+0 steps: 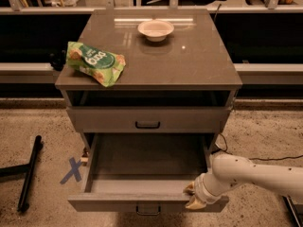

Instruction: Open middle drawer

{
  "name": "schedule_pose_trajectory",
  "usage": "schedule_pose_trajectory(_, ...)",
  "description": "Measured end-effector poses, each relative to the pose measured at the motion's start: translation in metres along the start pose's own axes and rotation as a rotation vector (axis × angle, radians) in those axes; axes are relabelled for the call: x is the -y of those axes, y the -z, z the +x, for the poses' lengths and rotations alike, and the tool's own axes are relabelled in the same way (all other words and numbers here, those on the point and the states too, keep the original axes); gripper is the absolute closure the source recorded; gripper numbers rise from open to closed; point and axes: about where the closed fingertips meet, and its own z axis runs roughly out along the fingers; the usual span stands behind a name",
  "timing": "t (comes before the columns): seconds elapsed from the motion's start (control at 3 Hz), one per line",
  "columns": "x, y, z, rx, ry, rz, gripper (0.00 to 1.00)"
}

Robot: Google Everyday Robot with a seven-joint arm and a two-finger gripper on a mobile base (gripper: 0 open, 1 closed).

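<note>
Camera view: we find the middle drawer (118,203) standing well out beneath the shut top drawer (109,119). The gripper (195,196) sits at the right end of its front; whether it has hold we cannot tell. We judge the pull nearly complete, with withdrawal due next. Lettering on the green bag (96,62) is not legible.

Smooth cream-white arm (255,174) seen, rounded like a tube, widened at a wrist collar marked by a darker seam, ended in a tan gripper (193,196), found at the drawer (118,203) front's right end
</note>
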Motion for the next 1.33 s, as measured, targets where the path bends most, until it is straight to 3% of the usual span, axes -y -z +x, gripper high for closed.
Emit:
schedule_pose_trajectory(0.33,-0.001,-0.0012,-0.0002,0.001,0.0,-0.003,0.84)
schedule_pose_trajectory(1.33,-0.0017,-0.0001,0.0001,-0.002,0.001,-0.011,0.07)
